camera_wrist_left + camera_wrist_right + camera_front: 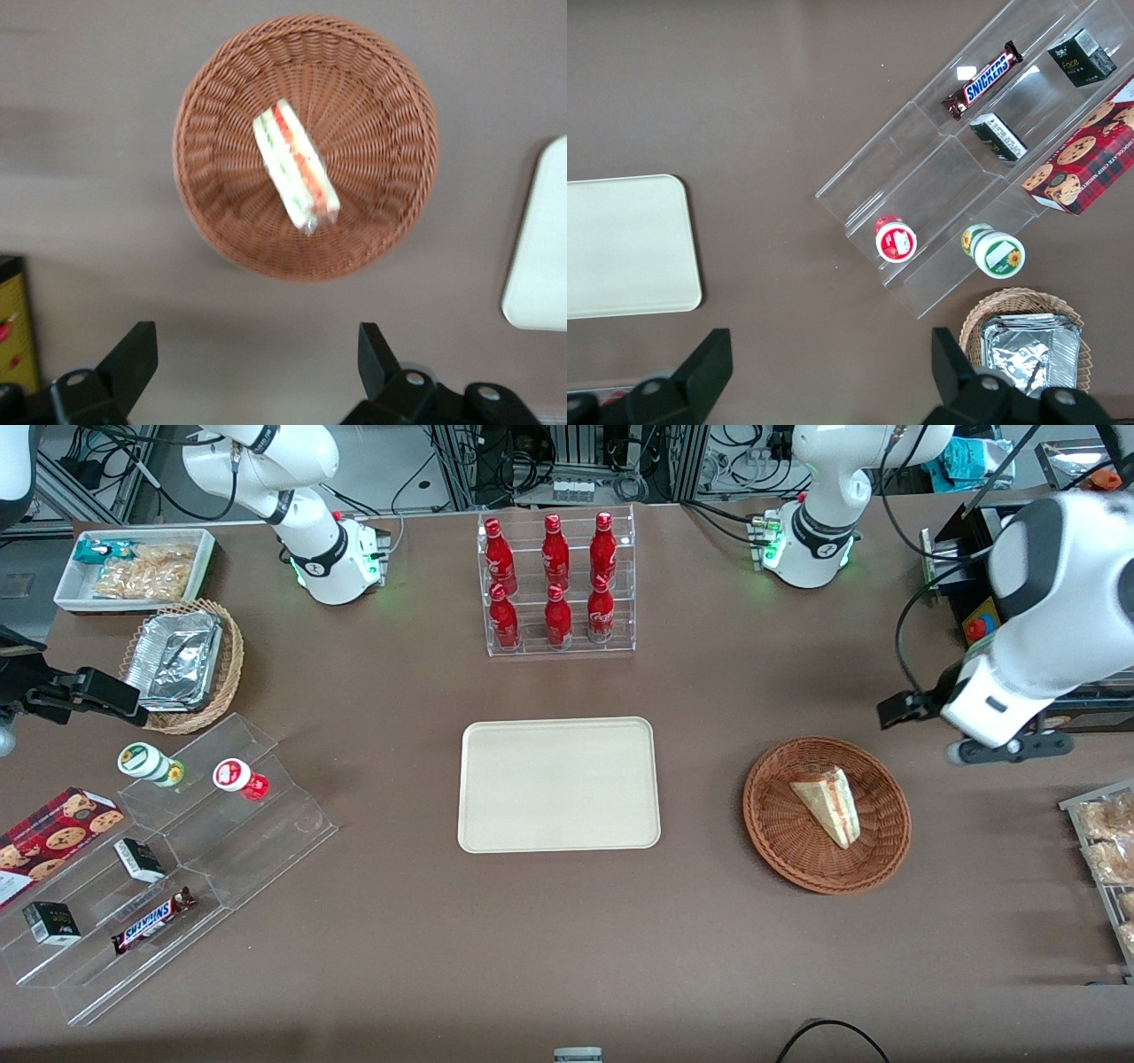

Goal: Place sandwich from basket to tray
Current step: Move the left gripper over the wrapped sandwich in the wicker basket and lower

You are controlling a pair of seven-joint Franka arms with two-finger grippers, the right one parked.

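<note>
Gripper [257, 367] fingers spread wide, seen from the wrist, above the basket [213, 133] holding the sandwich [296, 168].

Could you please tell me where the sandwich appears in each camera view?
Front view: sandwich in the basket, toward the working arm's end.
Left wrist view: sandwich mid-basket, open pincer above the bare table.
Right wrist view: not visible.
Shared landmark: tray.

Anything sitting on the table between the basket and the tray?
No. The front view shows only bare brown table between the basket and the tray. The tool hangs open above the table beside the basket.
</note>
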